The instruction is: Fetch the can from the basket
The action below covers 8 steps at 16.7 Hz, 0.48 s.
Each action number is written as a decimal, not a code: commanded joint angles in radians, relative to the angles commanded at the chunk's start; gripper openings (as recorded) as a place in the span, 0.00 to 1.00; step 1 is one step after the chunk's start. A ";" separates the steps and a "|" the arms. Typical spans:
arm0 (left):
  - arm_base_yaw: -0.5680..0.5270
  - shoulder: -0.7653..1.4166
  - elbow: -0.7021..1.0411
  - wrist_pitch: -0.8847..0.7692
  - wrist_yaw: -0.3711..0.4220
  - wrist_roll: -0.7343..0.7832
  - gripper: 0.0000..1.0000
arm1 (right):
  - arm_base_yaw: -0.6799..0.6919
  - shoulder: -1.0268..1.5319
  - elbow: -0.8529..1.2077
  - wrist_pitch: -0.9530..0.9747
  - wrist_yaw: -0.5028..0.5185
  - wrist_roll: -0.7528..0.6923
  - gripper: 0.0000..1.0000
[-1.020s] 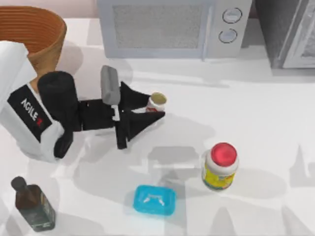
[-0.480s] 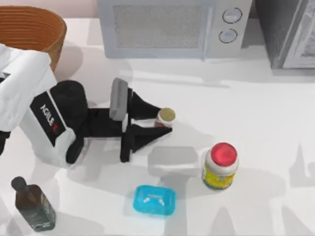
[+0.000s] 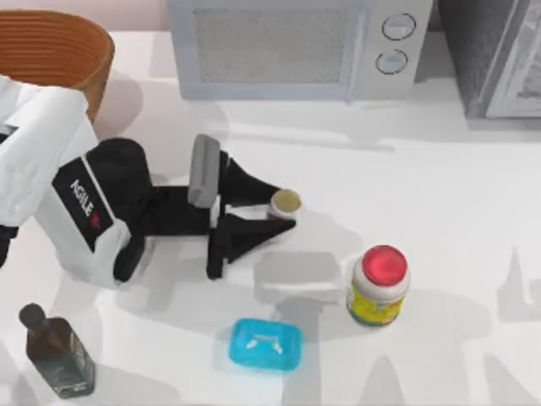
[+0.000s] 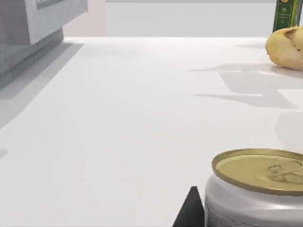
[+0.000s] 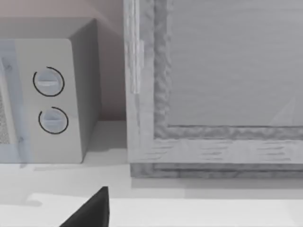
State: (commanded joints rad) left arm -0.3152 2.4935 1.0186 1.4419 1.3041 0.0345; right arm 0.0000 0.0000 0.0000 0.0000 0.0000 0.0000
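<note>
The can (image 3: 285, 203), a small white tin with a dull gold top, stands upright near the middle of the table, well to the right of the orange-brown wicker basket (image 3: 59, 51) in the back left corner. My left gripper (image 3: 286, 211) reaches in from the left, shut on the can with one black finger on each side. In the left wrist view the can (image 4: 258, 189) is close up, with a dark fingertip (image 4: 191, 213) beside it. A dark piece of my right gripper (image 5: 90, 210) shows in the right wrist view, facing the microwave's dials.
A microwave (image 3: 292, 46) stands along the back edge, with a grey cabinet (image 3: 499, 55) at the back right. A yellow-labelled jar with a red lid (image 3: 379, 288) stands to the can's front right. Near the front are a blue box (image 3: 265, 343) and a dark bottle (image 3: 57, 353).
The left arm carried the can rightwards and towards the front during the first half second. It has hardly moved since then.
</note>
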 joint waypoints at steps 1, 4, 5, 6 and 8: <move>0.000 0.000 0.000 0.000 0.000 0.000 0.60 | 0.000 0.000 0.000 0.000 0.000 0.000 1.00; 0.000 0.000 0.000 0.000 0.000 0.000 0.83 | 0.000 0.000 0.000 0.000 0.000 0.000 1.00; 0.000 0.000 0.000 0.000 0.000 0.000 0.90 | 0.000 0.000 0.000 0.000 0.000 0.000 1.00; 0.000 0.000 0.000 0.000 0.000 0.000 0.98 | 0.000 0.000 0.000 0.000 0.000 0.000 1.00; 0.000 0.000 0.000 0.000 0.000 0.000 1.00 | 0.000 0.000 0.000 0.000 0.000 0.000 1.00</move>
State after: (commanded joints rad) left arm -0.3152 2.4935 1.0186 1.4419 1.3041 0.0345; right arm 0.0000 0.0000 0.0000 0.0000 0.0000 0.0000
